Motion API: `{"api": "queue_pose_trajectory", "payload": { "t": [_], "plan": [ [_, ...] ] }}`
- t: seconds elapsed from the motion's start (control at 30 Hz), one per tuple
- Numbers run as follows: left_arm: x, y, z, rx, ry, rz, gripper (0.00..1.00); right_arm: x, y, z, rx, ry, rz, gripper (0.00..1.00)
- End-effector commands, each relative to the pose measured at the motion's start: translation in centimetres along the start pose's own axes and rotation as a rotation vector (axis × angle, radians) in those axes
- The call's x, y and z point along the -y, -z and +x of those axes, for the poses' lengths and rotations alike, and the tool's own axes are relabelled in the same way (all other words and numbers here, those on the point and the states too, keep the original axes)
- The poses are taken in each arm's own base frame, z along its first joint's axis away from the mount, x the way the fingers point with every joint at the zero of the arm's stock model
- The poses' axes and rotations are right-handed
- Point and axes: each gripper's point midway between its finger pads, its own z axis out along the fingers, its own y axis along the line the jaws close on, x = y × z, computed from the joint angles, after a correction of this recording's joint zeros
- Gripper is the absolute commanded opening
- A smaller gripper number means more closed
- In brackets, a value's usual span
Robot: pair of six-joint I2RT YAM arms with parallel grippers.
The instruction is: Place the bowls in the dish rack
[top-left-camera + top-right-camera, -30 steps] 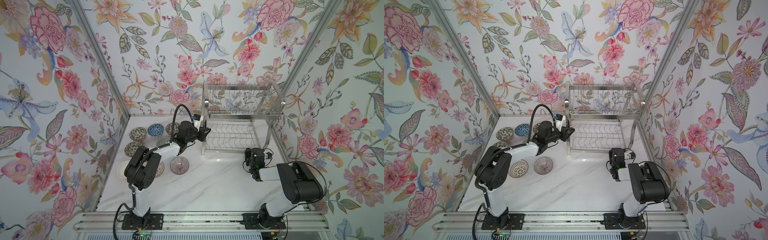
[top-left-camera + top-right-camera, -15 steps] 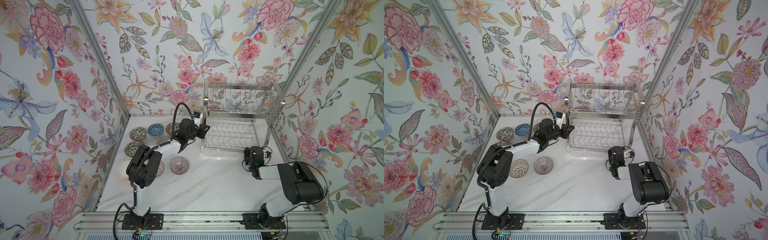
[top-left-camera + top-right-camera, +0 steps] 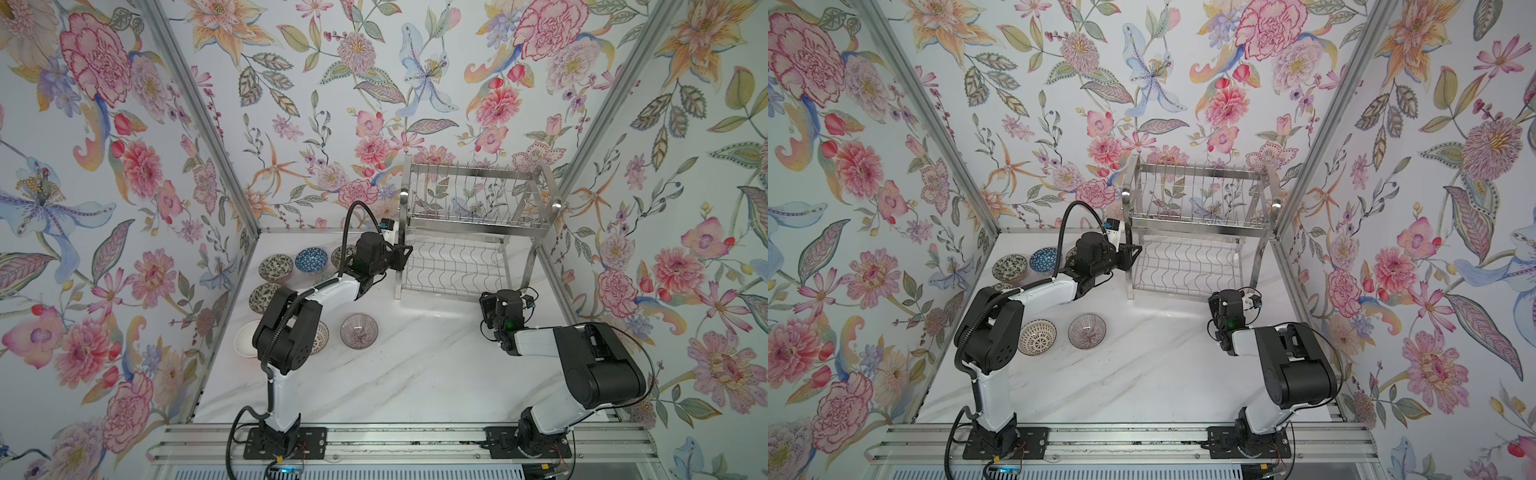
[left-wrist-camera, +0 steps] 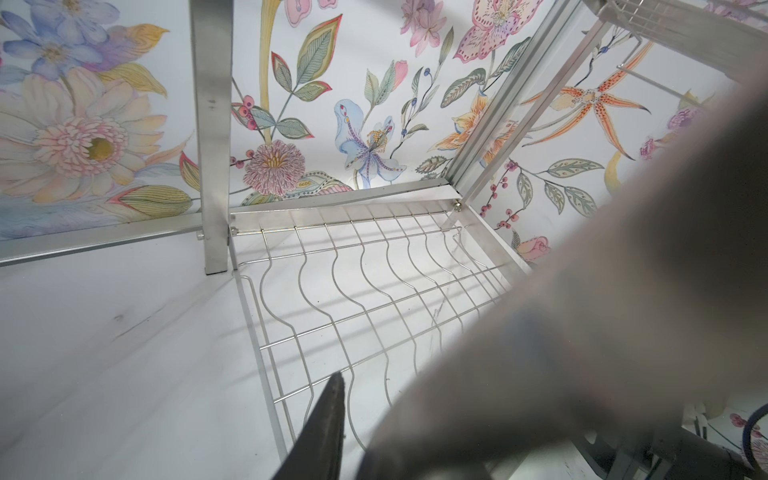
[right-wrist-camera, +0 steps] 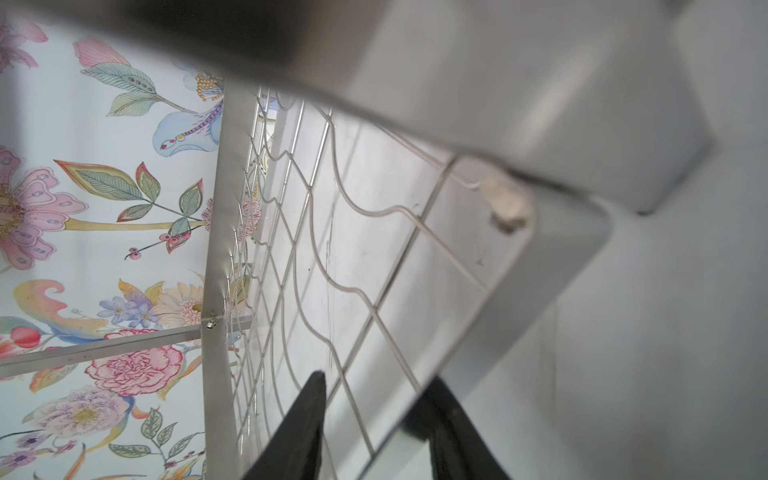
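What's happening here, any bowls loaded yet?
Nothing is loaded yet. The dish rack has no bowl on either tier. The bowls sit on the table to the rack's left, around the left arm. Neither gripper holds a bowl. The left gripper is at the rack's front-left leg. The right gripper straddles the lower tier's front rail near the rack's right end, jaws apart and not clamped on it.
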Motion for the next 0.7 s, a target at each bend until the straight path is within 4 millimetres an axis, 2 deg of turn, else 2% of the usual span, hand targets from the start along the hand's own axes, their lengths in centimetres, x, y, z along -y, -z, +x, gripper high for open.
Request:
{"api": "queue_pose_trajectory", "payload": {
  "t": [0.0, 0.13, 0.4, 0.47, 0.6, 0.67],
  "plan": [
    [-6.6, 0.3, 2.3, -0.067, 0.033, -0.201, 0.38, -0.4, 0.5, 5.1, -0.232, 0.268, -0.044, 0.44],
    [-6.4, 0.8, 2.1, -0.070, 0.026, -0.200, 0.49, -0.5, 1.0, 5.0, -0.228, 0.300, -0.042, 0.52],
    [-5.7, 1.7, 2.2, -0.084, 0.016, -0.192, 0.70, -1.1, 2.0, 4.3, -0.210, 0.360, -0.037, 0.56],
    [-5.3, 1.9, 2.1, -0.084, 0.013, -0.187, 0.78, -1.2, 2.2, 4.3, -0.211, 0.368, -0.041, 0.57],
    [-4.7, 2.6, 2.3, -0.085, 0.001, -0.197, 0.99, -1.6, 2.6, 4.2, -0.211, 0.381, -0.048, 0.61],
    [-4.6, 3.1, 1.9, -0.074, -0.005, -0.206, 0.99, -1.7, 2.9, 4.1, -0.209, 0.394, -0.052, 0.66]
  ]
}}
